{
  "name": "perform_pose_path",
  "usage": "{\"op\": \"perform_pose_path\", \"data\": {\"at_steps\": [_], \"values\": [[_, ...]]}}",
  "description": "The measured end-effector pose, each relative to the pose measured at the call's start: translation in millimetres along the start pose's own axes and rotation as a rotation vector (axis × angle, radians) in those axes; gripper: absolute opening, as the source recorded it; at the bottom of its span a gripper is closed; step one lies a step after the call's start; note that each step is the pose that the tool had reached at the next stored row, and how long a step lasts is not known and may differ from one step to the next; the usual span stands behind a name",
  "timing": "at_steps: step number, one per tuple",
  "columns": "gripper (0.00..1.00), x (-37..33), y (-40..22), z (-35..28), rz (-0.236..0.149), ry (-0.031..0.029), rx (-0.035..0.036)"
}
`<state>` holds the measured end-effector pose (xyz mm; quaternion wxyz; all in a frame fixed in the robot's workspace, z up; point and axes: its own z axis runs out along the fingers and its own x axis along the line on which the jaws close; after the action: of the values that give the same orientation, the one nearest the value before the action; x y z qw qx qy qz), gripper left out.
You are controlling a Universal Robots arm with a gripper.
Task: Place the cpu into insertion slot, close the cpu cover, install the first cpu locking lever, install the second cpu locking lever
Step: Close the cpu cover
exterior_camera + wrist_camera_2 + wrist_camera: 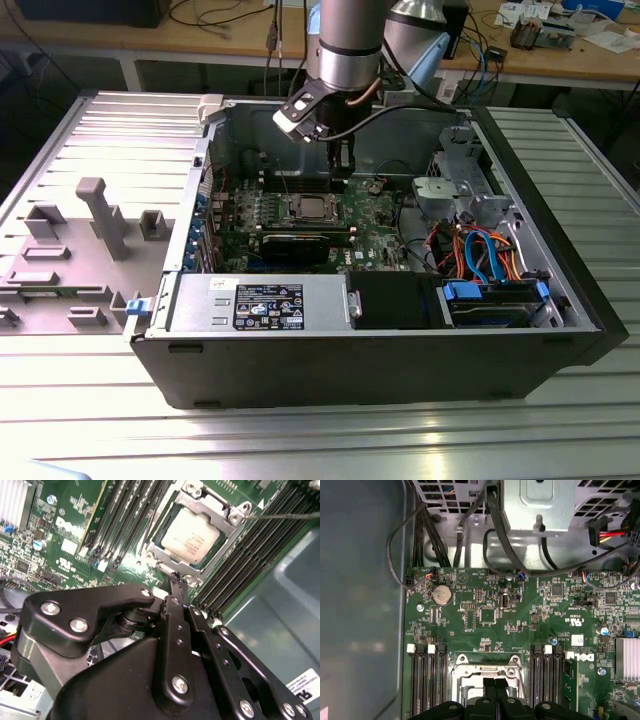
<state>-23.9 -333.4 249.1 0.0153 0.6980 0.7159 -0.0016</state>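
The cpu (189,536), a silver-grey square chip, lies in the insertion slot (310,208) on the green board inside the open computer case. The cpu cover (172,564), a silver frame, lies flat around the chip. From the frame's corner a thin metal lever rod (280,516) runs off to the side. My black gripper (175,578) hangs just above the slot's edge, shut, with nothing visible between the fingertips. In the first wrist view the fingers (489,687) cover part of the slot's metal rim (487,664). In the exterior view the gripper (341,160) hangs behind the slot.
Black memory slots (427,680) flank the socket on both sides. A heat sink (627,657) and a coin battery (442,594) sit on the board. The power supply (270,305), drive cage (460,170) and coloured cables (480,250) fill the case. A grey fixture tray (100,220) lies at the exterior view's left.
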Motion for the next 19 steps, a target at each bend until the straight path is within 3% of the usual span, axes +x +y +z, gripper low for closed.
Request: {"op": "perform_pose_path", "data": {"at_steps": [13,16,19], "values": [[0.11,0.5,-14.3,2.8,-0.004,0.0024,-0.0002],[0.11,0.7,-22.9,4.2,-0.015,0.0043,-0.0003],[0.11,0.8,-27.3,6.8,-0.030,0.0066,-0.0006]]}}
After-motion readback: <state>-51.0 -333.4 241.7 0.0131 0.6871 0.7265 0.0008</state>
